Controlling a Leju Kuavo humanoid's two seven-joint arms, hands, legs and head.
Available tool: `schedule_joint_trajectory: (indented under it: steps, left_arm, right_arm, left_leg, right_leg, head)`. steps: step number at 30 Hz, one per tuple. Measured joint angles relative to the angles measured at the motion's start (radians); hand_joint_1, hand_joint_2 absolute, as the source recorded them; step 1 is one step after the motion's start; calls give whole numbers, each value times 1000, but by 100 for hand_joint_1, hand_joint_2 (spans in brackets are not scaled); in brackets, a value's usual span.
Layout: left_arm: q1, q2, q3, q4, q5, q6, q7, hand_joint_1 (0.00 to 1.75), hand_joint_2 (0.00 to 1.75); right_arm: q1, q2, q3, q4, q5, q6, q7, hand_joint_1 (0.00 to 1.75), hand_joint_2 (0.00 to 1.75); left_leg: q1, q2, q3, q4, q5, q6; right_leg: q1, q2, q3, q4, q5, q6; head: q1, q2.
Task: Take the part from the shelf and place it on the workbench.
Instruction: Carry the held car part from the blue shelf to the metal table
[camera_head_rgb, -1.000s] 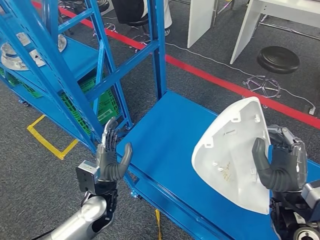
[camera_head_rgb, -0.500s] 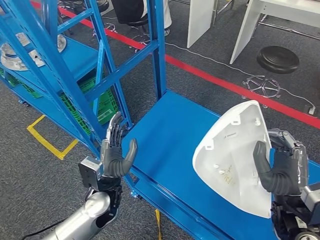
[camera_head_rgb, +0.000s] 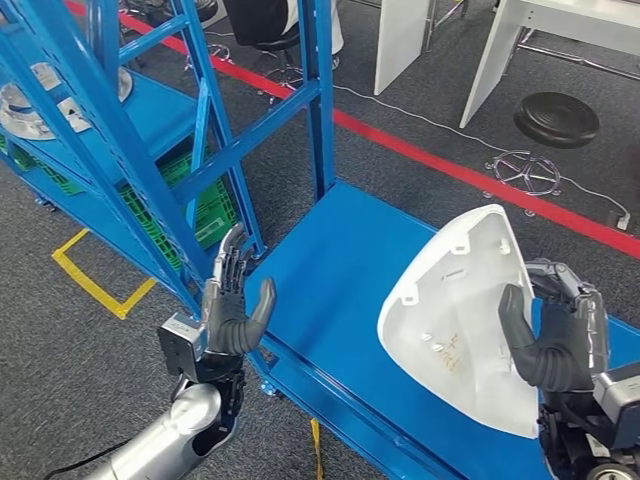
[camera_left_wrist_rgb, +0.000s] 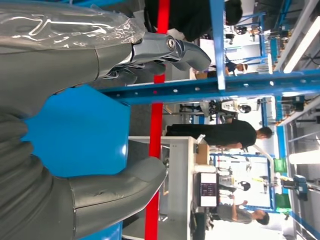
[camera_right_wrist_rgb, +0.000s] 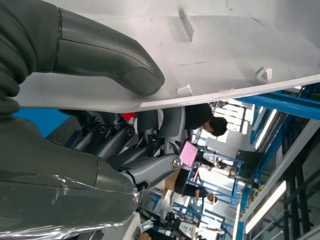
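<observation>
A: Step? Quick.

B: Carry-and-place. The right hand (camera_head_rgb: 562, 335) grips the white part (camera_head_rgb: 453, 320) by its edge, thumb across the ribbed inner face and fingers (camera_head_rgb: 562, 280) behind the shell. The right wrist view agrees: thumb (camera_right_wrist_rgb: 109, 52) pressed on the white surface, darker fingers curled under it.

A: Where's the part relative to that hand?

B: Fanned out from the palm toward the robot's midline, tilted up on edge, hanging over the blue shelf deck. Whether its lower rim touches the deck, I cannot tell; it looks held clear, my judgement only.

A: Left hand?

B: Left hand (camera_head_rgb: 226, 310) holds nothing, fingers straight and apart, thumb out, palm facing across toward the part. It stands just at the near edge of the shelf deck, well apart from the part. The left wrist view shows a gap between thumb (camera_left_wrist_rgb: 117, 187) and fingers (camera_left_wrist_rgb: 166, 50) with blue deck, grey floor, the red floor line and a white table in it.

A: Shelf?

B: Blue shelf frame (camera_head_rgb: 204, 110) is beyond the left hand, on its outer side. Another white part (camera_head_rgb: 23, 110) lies on a shelf level there; a green crate (camera_head_rgb: 204, 205) sits low.

A: Next move calls for?

B: My read: keep hold of the part and carry it away to the workbench. The grip is one-sided on a broad shell, so it may swing; the free left hand could steady the far edge.

A: Risk?

B: Release too early and it flops or slides off the near edge.
</observation>
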Motion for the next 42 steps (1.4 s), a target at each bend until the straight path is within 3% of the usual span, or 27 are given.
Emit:
schedule_joint_trajectory:
  steps: [2,4,5,7,8,9,10,13,15,17,18,20,22,24,25,26,28,30,31,32,33,35,37,39,40,42]
  left_arm:
    - [1,5,0,-1,4,9,2,0,175]
    - [3,9,0,-2,6,17,2,0,175]
    - [4,10,0,-3,6,19,2,0,175]
    - [5,11,0,-3,6,23,2,0,175]
    - [7,11,0,-3,7,25,2,0,175]
    - [8,11,0,-3,7,26,3,0,175]
    - [9,11,0,-3,7,28,3,0,175]
    - [9,12,0,-3,7,29,3,0,175]
    - [9,14,0,-4,8,29,3,0,175]
    - [10,16,-1,-4,9,29,5,0,175]
    - [10,18,-1,-4,10,28,6,0,175]
    - [7,21,-1,-4,10,27,9,0,175]
    - [4,23,-1,-4,11,24,12,0,175]
    - [4,24,-2,-4,12,21,14,0,175]
    - [4,25,-2,-4,12,21,14,0,175]
    - [4,26,-2,-4,13,21,15,0,175]
    - [2,27,-2,-4,13,20,14,0,175]
    - [-2,27,-2,-5,13,20,14,0,175]
    - [-4,27,-2,-5,13,20,13,0,175]
    - [-5,28,-2,-5,13,20,13,0,175]
    - [-5,28,-2,-5,14,20,12,0,175]
    - [-7,29,-3,-5,16,20,10,0,175]
    - [-10,26,-4,-5,21,21,5,0,175]
    - [-11,24,-6,-4,28,23,0,0,175]
    - [-11,24,-7,-4,31,26,-2,0,175]
    - [-11,24,-9,-3,35,30,-5,0,175]
  right_arm:
    - [-6,0,5,1,-4,5,-7,175,175]
    - [-10,0,8,3,-7,6,-11,175,175]
    - [-12,0,9,4,-8,8,-12,175,175]
    - [-16,0,12,7,-9,12,-15,175,175]
    - [-16,0,14,9,-10,14,-16,175,175]
    - [-16,0,16,11,-10,15,-17,175,175]
    - [-16,0,18,12,-11,16,-18,175,175]
    - [-20,0,20,16,-20,15,-19,175,175]
    - [-25,0,21,18,-22,14,-16,175,175]
    - [-28,0,24,19,-19,11,-10,175,175]
    - [-31,0,25,19,-18,8,-7,175,175]
    - [-37,0,26,20,-16,2,-4,175,175]
    - [-40,-1,27,20,-16,-3,-2,175,175]
    - [-40,-1,28,21,-14,-6,-1,175,175]
    - [-40,-1,28,21,-13,-6,0,175,175]
    - [-40,-1,29,21,-13,-7,0,175,175]
    - [-42,-1,30,21,-12,-7,0,175,175]
    - [-43,-1,31,21,-12,-8,0,175,175]
    - [-43,-1,32,21,-12,-9,-1,175,175]
    - [-44,-1,33,21,-13,-9,-1,175,175]
    - [-44,-1,34,21,-13,-9,-1,175,175]
    - [-45,-2,35,21,-14,-10,-5,175,175]
    - [-44,-4,36,22,-18,-8,-10,175,175]
    - [-42,-6,39,25,-21,-2,-16,175,175]
    - [-41,-6,41,25,-22,3,-21,175,175]
    - [-42,-7,44,26,-22,12,-31,175,175]
  left_leg:
    - [3,-2,4,-7,1,5]
    - [11,-7,17,-23,6,11]
    - [16,-10,24,-29,8,13]
    - [17,-19,29,-31,8,16]
    - [19,-27,29,-31,7,15]
    - [20,-35,30,-30,5,13]
    - [23,-45,32,-29,4,10]
    - [33,-70,33,-16,-7,-10]
    - [34,-86,24,-6,-9,-27]
    - [38,-98,17,-7,-5,-40]
    - [39,-88,15,-1,-8,-44]
    - [37,-41,-15,63,-40,-51]
    - [35,2,-89,205,-100,-52]
    - [34,10,-149,307,-126,-48]
    - [32,12,-151,302,-112,-44]
    - [28,16,-130,257,-83,-37]
    - [11,64,-54,106,-21,-16]
    - [-7,103,-7,12,4,-1]
    - [-11,103,-4,2,2,1]
    - [-11,85,-4,-1,4,2]
    - [-7,71,-2,-6,7,4]
    - [2,43,5,-16,13,10]
    - [7,16,8,-19,15,14]
    - [8,-15,9,-18,15,16]
    - [9,-33,10,-16,14,15]
    - [14,-67,13,-11,10,10]
  right_leg:
    - [0,-4,2,-2,-3,4]
    - [1,-6,-7,26,-25,10]
    - [1,-6,-24,70,-51,13]
    - [-5,-5,-86,208,-116,21]
    - [-9,-5,-114,265,-135,25]
    - [-13,-5,-127,290,-136,29]
    - [-18,-4,-119,272,-115,33]
    - [-29,17,-21,77,-22,46]
    - [-30,36,13,13,-12,40]
    - [-24,27,15,11,-14,22]
    - [-22,18,16,9,-13,14]
    - [-20,-3,20,5,-12,-3]
    - [-13,-26,21,4,-14,-14]
    - [-5,-52,22,4,-17,-20]
    - [-2,-64,24,4,-19,-22]
    - [1,-77,26,3,-21,-23]
    - [7,-100,33,4,-26,-23]
    - [11,-121,38,3,-33,-18]
    - [13,-131,40,3,-36,-14]
    - [14,-144,43,1,-38,-10]
    - [12,-142,43,4,-44,-6]
    - [9,-93,26,51,-76,2]
    - [5,-28,-33,177,-136,8]
    - [1,-9,-94,291,-170,14]
    - [-1,-8,-103,297,-157,16]
    - [-7,4,-67,196,-81,19]
  head:
    - [-1,0]
    - [0,0]
    - [3,0]
    - [9,0]
    - [10,0]
    - [10,0]
    - [10,0]
    - [15,0]
    - [17,0]
    - [13,0]
    - [11,0]
    - [4,0]
    - [-3,0]
    - [-7,0]
    - [-9,0]
    - [-10,0]
    - [-11,0]
    - [-10,0]
    - [-9,0]
    - [-8,0]
    - [-8,0]
    - [-4,0]
    - [4,0]
    - [8,0]
    - [8,0]
    - [9,0]
